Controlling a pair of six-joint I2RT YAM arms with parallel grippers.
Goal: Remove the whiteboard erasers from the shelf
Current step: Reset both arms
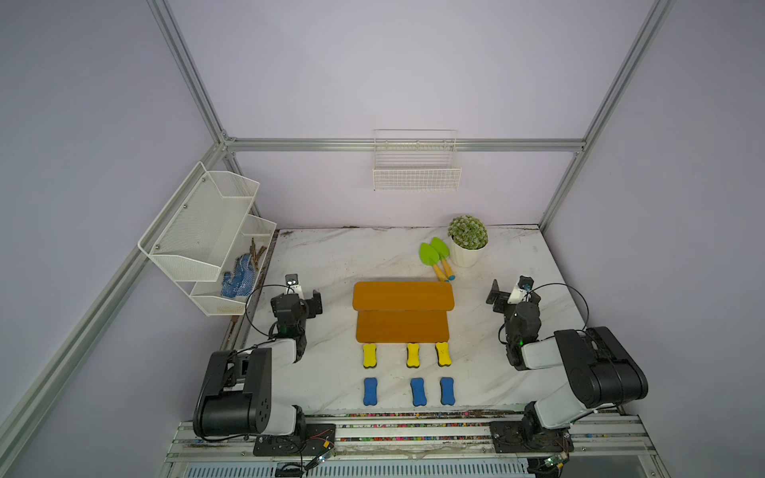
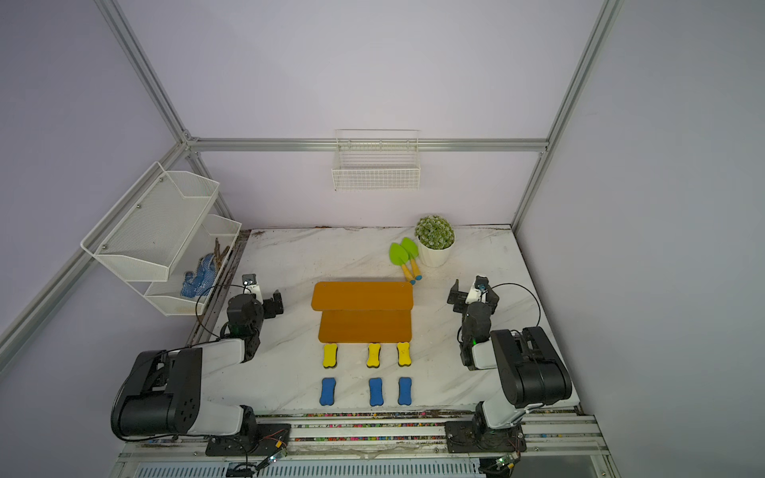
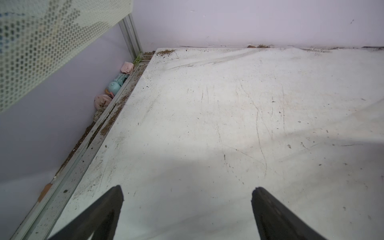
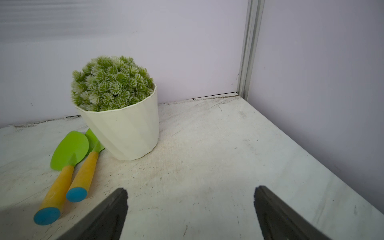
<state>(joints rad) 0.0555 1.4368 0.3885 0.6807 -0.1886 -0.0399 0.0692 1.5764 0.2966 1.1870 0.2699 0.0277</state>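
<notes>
Clock: centred on the shelf (image 1: 403,296), 12 toward the back wall.
Progress: both boards of the shelf are bare in both top views, so the removal looks complete and nothing seems left to lift off.
Yellow erasers (image 1: 413,355): three in a row on the desk (image 1: 331,256) at 6 o'clock, right at the lower board's near edge; I cannot tell whether they touch it.
Blue erasers (image 1: 418,391): three in a second row, further out at 6 o'clock, apart from the yellow ones.
Left end effector (image 3: 187,194): at 9 o'clock, jaws spread wide, nothing between them.
Right end effector (image 4: 191,193): at 3 o'clock, jaws spread wide, holding nothing.
Wall rack (image 1: 198,231): at 10 o'clock; its lower tier holds blue gloves (image 1: 236,281) and some twigs (image 1: 257,252), and the upper tier looks empty.
Wire basket (image 1: 416,178): at 12 o'clock on the wall, apparently empty.
Pot (image 4: 124,135): at 1 o'clock, holding a green plant (image 4: 112,83), with two green shovels (image 4: 70,149) beside it.
</notes>
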